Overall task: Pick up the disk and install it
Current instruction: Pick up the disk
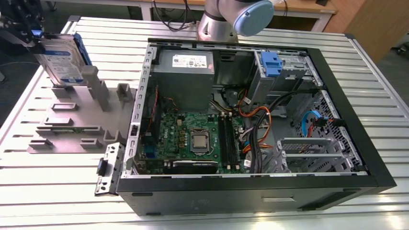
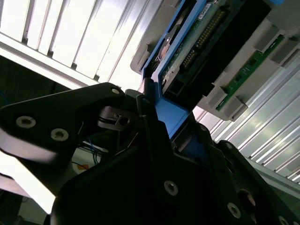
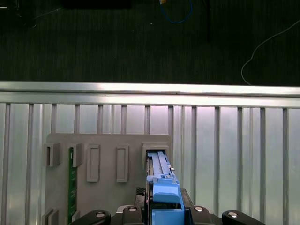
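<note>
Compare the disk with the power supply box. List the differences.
The disk stands on edge in the grey holder outside the computer case, clamped by the gripper; the power supply box lies inside the case, untouched. The disk is a thin slab with blue rails; the power supply box is bulky and plain grey. Both carry a printed label.

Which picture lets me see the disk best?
The exterior view: the disk stands upright in the grey holder, its whole labelled face showing. The first wrist view sees the disk edge-on, mostly blue rail. The second wrist view sees the disk very close, blue rail and circuit side.
</note>
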Robot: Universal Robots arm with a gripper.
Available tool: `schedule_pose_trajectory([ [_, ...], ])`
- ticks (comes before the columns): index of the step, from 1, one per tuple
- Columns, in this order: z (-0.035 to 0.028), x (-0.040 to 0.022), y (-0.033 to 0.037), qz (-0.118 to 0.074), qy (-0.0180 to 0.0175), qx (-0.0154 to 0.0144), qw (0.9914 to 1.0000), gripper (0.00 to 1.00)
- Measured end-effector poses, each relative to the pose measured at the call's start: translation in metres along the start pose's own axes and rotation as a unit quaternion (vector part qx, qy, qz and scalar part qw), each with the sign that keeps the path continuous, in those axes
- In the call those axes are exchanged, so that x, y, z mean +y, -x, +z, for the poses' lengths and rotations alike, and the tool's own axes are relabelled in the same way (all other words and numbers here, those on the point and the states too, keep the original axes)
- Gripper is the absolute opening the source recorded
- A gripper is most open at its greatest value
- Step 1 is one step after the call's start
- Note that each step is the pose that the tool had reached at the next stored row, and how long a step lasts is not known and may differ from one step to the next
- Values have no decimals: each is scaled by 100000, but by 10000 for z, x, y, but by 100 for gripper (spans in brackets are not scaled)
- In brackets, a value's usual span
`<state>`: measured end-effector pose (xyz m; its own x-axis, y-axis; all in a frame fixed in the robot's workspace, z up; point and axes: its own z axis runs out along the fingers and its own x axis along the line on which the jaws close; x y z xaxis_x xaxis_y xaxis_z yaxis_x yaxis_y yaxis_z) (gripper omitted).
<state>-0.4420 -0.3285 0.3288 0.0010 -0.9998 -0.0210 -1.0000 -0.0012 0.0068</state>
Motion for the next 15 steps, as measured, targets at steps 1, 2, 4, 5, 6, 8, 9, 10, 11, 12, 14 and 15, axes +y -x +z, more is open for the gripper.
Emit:
schedule_pose_trajectory([
  [1,-3,0,0,0,1,-1,100000,37],
  [2,-7,0,0,0,0,0,100000,37],
  [4,-15,0,0,1,-3,-1,100000,37],
  [5,-19,0,0,2,-5,-2,100000,37],
  [6,-23,0,1,-1,-5,-1,100000,37],
  [8,-30,0,1,1,-5,-2,100000,37],
  [9,-33,0,1,-1,-10,-4,100000,37],
  [10,-36,0,1,0,-8,-3,100000,37],
  [11,-40,0,1,2,-3,0,100000,37],
  [12,-43,0,1,-1,-5,-1,100000,37],
  [14,-49,0,1,-1,0,1,100000,37],
  [15,-52,0,1,-1,-1,-1,100000,37],
])
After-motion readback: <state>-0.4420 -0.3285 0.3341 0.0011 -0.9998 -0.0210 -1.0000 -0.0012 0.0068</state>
